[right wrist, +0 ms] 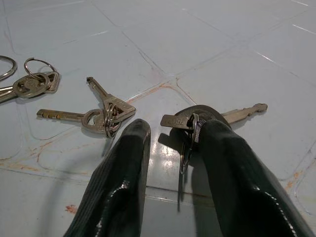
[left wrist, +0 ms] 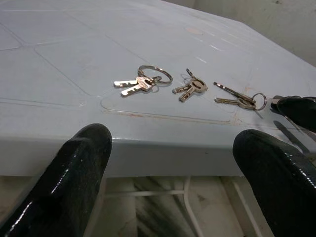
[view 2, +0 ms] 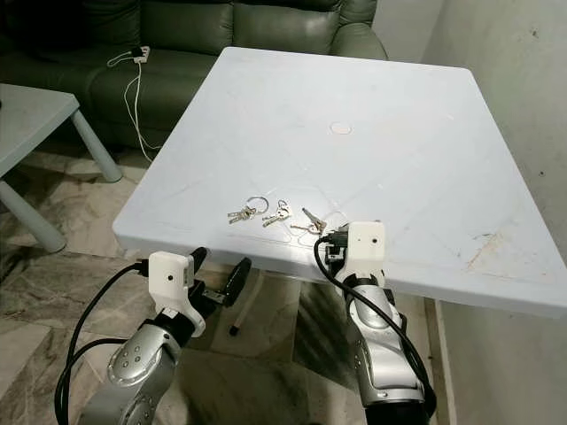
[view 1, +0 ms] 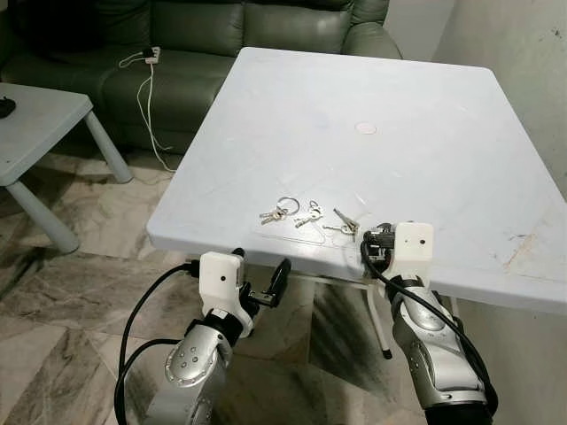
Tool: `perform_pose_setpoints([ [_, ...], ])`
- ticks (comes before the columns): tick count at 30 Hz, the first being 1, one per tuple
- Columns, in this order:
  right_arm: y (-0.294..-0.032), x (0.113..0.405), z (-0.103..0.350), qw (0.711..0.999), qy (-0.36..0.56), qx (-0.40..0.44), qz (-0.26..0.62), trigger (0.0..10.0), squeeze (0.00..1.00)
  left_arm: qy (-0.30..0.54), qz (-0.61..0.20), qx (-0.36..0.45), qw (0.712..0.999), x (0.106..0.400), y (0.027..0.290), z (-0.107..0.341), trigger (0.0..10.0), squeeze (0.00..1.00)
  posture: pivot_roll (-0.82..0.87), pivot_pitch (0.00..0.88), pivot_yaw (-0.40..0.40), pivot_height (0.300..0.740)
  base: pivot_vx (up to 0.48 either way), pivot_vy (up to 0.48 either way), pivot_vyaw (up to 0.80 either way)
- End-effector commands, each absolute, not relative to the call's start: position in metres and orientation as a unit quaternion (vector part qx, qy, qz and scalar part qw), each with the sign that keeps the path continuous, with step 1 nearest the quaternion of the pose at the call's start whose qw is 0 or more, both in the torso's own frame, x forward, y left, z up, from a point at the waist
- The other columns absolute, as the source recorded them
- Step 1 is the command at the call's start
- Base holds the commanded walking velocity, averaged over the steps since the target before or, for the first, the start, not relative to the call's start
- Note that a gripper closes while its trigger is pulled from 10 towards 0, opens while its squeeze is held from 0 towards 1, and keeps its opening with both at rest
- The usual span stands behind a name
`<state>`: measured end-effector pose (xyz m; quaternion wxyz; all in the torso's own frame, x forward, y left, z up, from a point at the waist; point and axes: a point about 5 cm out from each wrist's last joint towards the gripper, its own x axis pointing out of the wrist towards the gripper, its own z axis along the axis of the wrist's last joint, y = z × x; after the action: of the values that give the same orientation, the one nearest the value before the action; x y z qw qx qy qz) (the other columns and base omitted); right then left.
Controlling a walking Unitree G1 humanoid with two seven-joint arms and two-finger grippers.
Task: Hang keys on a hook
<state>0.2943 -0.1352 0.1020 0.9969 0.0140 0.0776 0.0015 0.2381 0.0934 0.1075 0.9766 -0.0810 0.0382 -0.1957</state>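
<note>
Three bunches of keys lie in a row near the front edge of the white table [view 1: 399, 106]: one on a big ring [view 1: 280, 211], a middle one [view 1: 309, 215] and a third [view 1: 345, 225]. A fourth bunch [right wrist: 190, 129] lies just right of them. My right gripper [right wrist: 170, 126] rests on the tabletop with its fingers apart around that bunch, whose ring lies against the inner side of one fingertip [right wrist: 212, 123]. My left gripper [view 1: 260, 266] hangs open just above and in front of the table edge, level with the ring bunch [left wrist: 143, 81].
A dark green sofa [view 1: 221, 35] stands behind the table, with a white charger and cable [view 1: 146, 80] on it. A small white side table [view 1: 35, 124] is at the far left. A wall [view 1: 532, 53] runs along the right. Table legs [view 1: 376, 310] stand beneath on marble floor.
</note>
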Motion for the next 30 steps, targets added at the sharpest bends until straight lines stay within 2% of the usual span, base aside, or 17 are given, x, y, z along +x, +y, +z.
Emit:
perform_pose_setpoints([
  [1, -0.1365, 0.2928, 0.1018, 0.997, 0.074, 0.007, 0.002, 0.0, 0.00, 0.035, -0.194, -0.083, 0.977, 0.2383, 0.0928, 0.1105, 10.0, 0.00, 0.01, 0.130, -0.069, 0.740, 0.000, 0.000, 0.00],
  [10, -0.1394, 0.2915, 0.1024, 0.997, 0.071, 0.000, 0.004, 0.0, 0.00, 0.036, -0.194, -0.086, 0.977, 0.2385, 0.0921, 0.1105, 10.0, 0.00, 0.01, 0.121, -0.067, 0.740, 0.000, 0.000, 0.00],
  [11, -0.1398, 0.2911, 0.1026, 0.998, 0.069, 0.000, 0.007, 1.9, 0.00, 0.037, -0.195, -0.086, 0.976, 0.2386, 0.0917, 0.1103, 10.0, 0.00, 0.01, 0.121, -0.068, 0.740, 0.000, 0.000, 0.00],
  [13, -0.1398, 0.2910, 0.1026, 0.998, 0.069, 0.001, 0.008, 1.9, 0.00, 0.037, -0.195, -0.086, 0.976, 0.2387, 0.0917, 0.1103, 10.0, 0.00, 0.00, 0.119, -0.067, 0.740, 0.000, 0.000, 0.00],
  [14, -0.1403, 0.2907, 0.1017, 0.997, 0.070, -0.007, 0.013, 10.0, 0.00, 0.037, -0.196, -0.086, 0.976, 0.2389, 0.0910, 0.1103, 10.0, 0.00, 0.00, 0.115, -0.066, 0.740, 0.000, 0.000, 0.00],
  [28, -0.1414, 0.2892, 0.1004, 0.997, 0.070, -0.011, 0.016, 10.0, 0.00, 0.035, -0.200, -0.087, 0.975, 0.2398, 0.0896, 0.1113, 10.0, 0.00, 0.01, 0.107, -0.065, 0.740, 0.000, 0.000, 0.00],
  [29, -0.1415, 0.2892, 0.1001, 0.997, 0.071, -0.012, 0.012, 9.8, 0.00, 0.036, -0.199, -0.088, 0.975, 0.2397, 0.0897, 0.1113, 10.0, 0.00, 0.01, 0.107, -0.065, 0.740, 0.000, 0.000, 0.00],
  [30, -0.1416, 0.2895, 0.0997, 0.997, 0.074, -0.015, 0.010, 9.0, 0.00, 0.036, -0.199, -0.088, 0.975, 0.2397, 0.0897, 0.1113, 10.0, 0.00, 0.01, 0.112, -0.066, 0.740, 0.000, 0.000, 0.00],
])
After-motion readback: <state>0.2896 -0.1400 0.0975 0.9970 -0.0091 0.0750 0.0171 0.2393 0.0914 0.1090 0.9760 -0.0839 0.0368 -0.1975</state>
